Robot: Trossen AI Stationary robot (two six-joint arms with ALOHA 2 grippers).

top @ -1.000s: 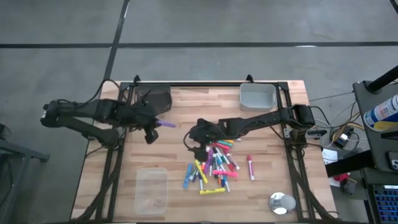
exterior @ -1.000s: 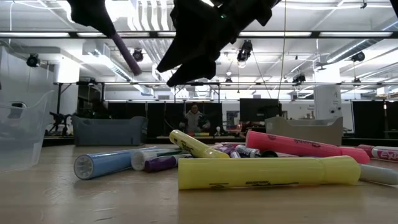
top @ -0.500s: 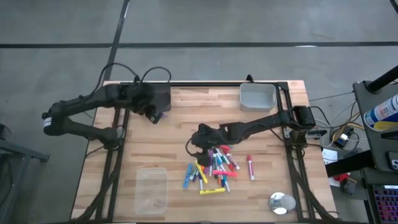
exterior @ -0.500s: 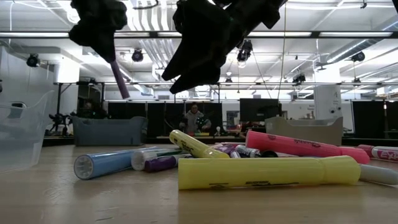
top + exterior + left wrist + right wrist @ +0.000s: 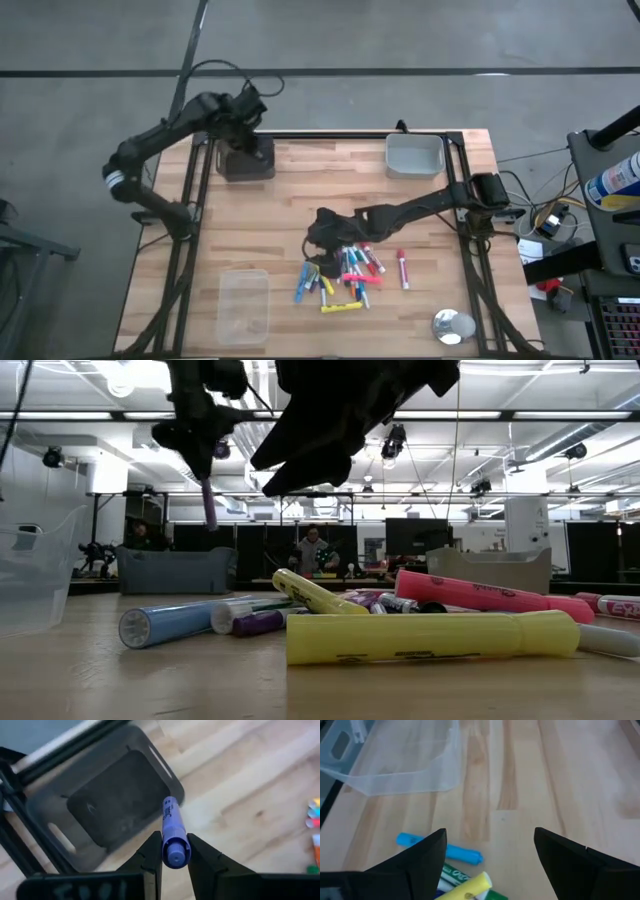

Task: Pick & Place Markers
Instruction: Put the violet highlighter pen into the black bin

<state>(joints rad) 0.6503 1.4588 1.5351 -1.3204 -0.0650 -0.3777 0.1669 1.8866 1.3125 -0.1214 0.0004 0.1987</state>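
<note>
Overhead, the left gripper (image 5: pixel 175 855) clenches a purple marker (image 5: pixel 173 837) above the dark bin (image 5: pixel 110 810).

bare wood mid-table, markers (image 5: pixel 345 270) heaped centre-front, clear bin (image 5: pixel 244 306) front-left

Probably a robotics lab: strip-lit open ceiling (image 5: pixel 520 420), monitors (image 5: pixel 415 535), a person (image 5: pixel 313 550) seated behind.

Lit evenly from above, bright ceiling strip lights (image 5: pixel 330 415) glaring in low view | arms there backlit, near-black silhouettes | soft, faint shadows on tabletop (image 5: pixel 330 200) | near yellow marker (image 5: pixel 420 638) slightly soft | wrist views softly blurred, fingers (image 5: pixel 420 857) out of focus
</note>
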